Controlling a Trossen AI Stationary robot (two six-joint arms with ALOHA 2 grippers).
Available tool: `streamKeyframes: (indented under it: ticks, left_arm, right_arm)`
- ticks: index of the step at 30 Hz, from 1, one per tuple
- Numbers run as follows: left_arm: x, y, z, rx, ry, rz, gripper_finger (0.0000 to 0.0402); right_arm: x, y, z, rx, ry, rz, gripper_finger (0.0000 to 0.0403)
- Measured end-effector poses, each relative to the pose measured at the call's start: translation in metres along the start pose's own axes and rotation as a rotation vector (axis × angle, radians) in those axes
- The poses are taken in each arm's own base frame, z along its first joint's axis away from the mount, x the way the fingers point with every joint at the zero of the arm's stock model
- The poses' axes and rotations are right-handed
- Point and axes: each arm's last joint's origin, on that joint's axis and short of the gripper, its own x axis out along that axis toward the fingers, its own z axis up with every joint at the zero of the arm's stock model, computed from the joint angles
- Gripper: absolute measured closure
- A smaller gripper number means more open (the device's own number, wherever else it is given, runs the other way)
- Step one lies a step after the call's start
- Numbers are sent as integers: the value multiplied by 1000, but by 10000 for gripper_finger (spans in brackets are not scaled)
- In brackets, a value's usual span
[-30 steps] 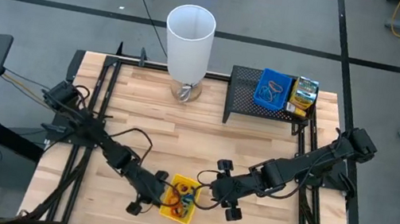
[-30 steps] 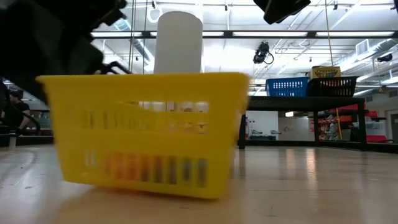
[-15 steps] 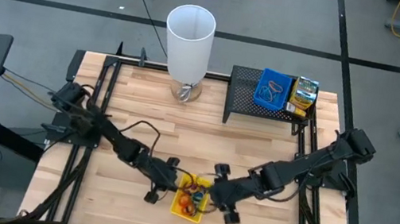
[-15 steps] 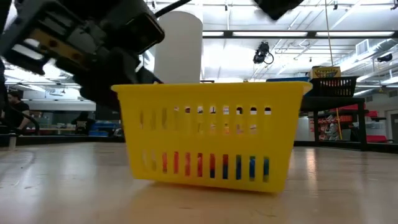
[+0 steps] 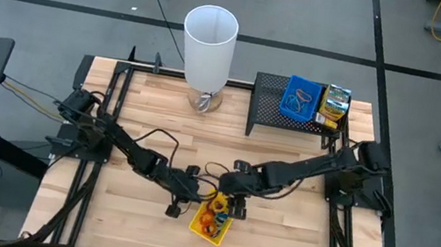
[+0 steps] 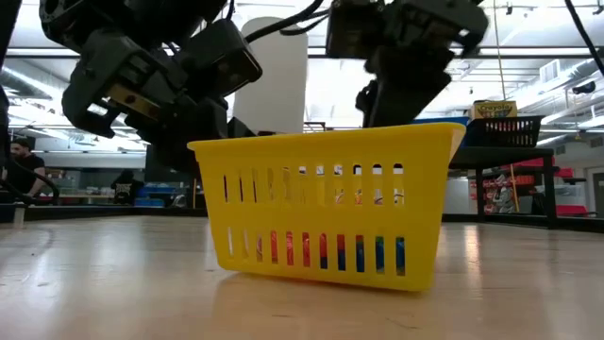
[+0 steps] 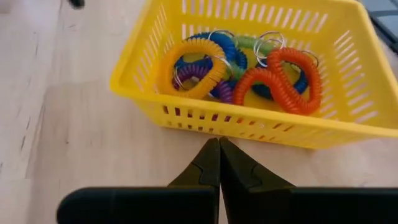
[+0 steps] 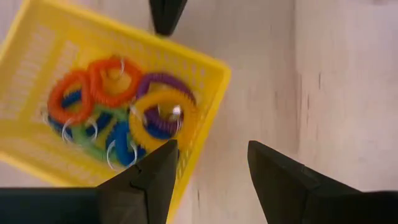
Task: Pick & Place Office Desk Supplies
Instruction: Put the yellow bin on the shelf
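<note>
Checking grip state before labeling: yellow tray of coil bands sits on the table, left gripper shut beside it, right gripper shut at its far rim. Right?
Not quite: the right gripper is open, its fingers spread apart over the yellow tray rim, as the right wrist view shows. The left gripper is shut beside the tray, and the coil bands lie inside.

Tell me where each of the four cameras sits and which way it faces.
High view: overhead, straight down on the wooden table; both arms show.
Low view: table height, level across; yellow slotted plastic tray, both arms above.
Left wrist view: behind the shut left gripper, facing the tray.
Right wrist view: above the tray; open right gripper.
All four share the tray of coiled coloured loops.
</note>
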Motion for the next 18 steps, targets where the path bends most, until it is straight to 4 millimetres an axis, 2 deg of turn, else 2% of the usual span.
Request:
streamKeyframes:
  ticks: [6, 14, 18]
  left_arm:
    - [0, 3, 0, 22, -5, 82, 400]
    - [-3, 5, 9, 44, -88, 215, 377]
    - [-7, 4, 16, 73, -130, 214, 377]
  right_arm:
    - [5, -3, 0, 21, 24, 46, 197]
    - [22, -2, -4, 22, 73, 74, 198]
    - [24, -2, -3, 17, 65, 52, 217]
